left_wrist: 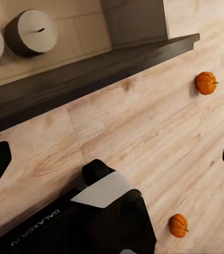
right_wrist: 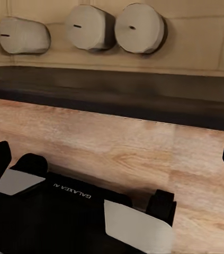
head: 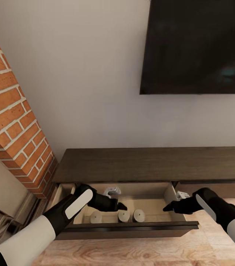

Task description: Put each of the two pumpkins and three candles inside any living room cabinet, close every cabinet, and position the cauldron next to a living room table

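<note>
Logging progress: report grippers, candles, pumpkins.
Left gripper and right gripper empty, jaws open. Three candles in open cabinet drawer. Two pumpkins on floor.

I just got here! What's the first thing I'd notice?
The open drawer of the cabinet under the TV, with three candles standing inside. Both grippers, left and right, hover over it, and two orange pumpkins sit on the wood floor.

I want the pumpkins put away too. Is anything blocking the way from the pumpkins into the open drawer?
Nothing visible does. Both pumpkins sit on bare wood floor, and the cabinet drawer is open, holding three candles.
</note>
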